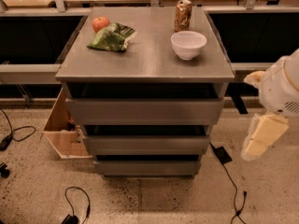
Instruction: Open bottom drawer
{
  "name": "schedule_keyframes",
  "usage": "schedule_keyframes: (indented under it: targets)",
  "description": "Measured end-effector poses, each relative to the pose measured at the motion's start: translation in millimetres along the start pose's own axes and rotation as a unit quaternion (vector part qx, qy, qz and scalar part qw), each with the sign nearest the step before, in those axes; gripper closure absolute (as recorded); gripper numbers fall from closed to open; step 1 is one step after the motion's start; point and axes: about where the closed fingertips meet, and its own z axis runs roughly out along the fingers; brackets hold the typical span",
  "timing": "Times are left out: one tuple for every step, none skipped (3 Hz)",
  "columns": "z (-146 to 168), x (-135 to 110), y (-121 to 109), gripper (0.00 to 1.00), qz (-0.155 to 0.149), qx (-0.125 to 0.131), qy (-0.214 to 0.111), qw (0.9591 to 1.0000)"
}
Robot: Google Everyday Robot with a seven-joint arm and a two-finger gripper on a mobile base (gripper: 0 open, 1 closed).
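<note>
The bottom drawer (147, 167) is the slimmest grey metal front, lowest of three on the cabinet (145, 62), near the floor. Its front sits set back under the middle drawer (145, 144), with a dark gap above it. My gripper (260, 138), pale yellow below a white arm housing (281, 85), hangs to the right of the cabinet at about middle-drawer height. It is well clear of the drawer fronts and touches nothing.
On the cabinet top lie an apple (100, 23), a green bag (111, 36), a soda can (182, 15) and a white bowl (188, 44). An open cardboard box (63, 134) stands at the cabinet's left. Cables and a black adapter (221, 154) lie on the floor.
</note>
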Motion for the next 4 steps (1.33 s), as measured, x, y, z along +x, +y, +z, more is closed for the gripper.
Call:
schedule_keyframes:
  targets:
    - [49.7,14.6,24.2,0.0,0.017,0.0,-0.005,0.9998]
    - [145.0,41.3,61.3,0.0,0.037,-0.009,0.029,0.9989]
    - [205.8,69.4,85.3,0.0,0.051,-0.028,0.043,0.9974]
    - [207.6,70.5,86.3,0.0,0.051,-0.026,0.043,0.9974]
